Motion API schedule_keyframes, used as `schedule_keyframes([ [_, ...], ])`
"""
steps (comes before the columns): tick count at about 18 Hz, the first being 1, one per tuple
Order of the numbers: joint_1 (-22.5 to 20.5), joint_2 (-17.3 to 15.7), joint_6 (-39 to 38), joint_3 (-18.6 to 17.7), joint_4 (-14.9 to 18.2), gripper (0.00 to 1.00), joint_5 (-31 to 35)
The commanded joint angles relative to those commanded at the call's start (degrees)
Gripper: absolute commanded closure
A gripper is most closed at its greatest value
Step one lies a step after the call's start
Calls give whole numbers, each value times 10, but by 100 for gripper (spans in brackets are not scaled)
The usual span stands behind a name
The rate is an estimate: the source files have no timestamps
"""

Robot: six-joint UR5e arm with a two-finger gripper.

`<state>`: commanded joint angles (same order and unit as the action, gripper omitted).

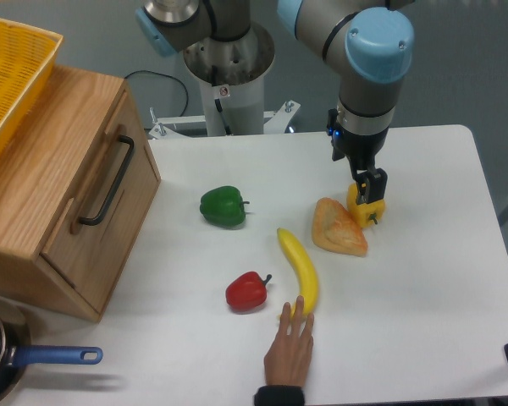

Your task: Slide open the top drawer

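Robot lab with a tabletop test setup

A grey-and-blue arm (356,51) stands on a pedestal (229,76) bolted at the far edge of a white table (423,288), cable trailing behind; plastic toy food lies mid-table, and a person's hand (289,347) reaches over the near edge.

The arm (356,51) is built of grey metal tubes with light-blue joint caps, a small blue light glowing on its wrist just above the dark two-finger gripper (370,205), and it rises from a white pedestal (229,93).
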<state>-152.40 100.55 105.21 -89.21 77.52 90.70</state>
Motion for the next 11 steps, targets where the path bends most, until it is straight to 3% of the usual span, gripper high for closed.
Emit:
schedule_keyframes([
  [8, 4, 1, 2, 0, 3, 0, -4],
  [11, -3, -1, 2, -20, -1, 0, -5],
])
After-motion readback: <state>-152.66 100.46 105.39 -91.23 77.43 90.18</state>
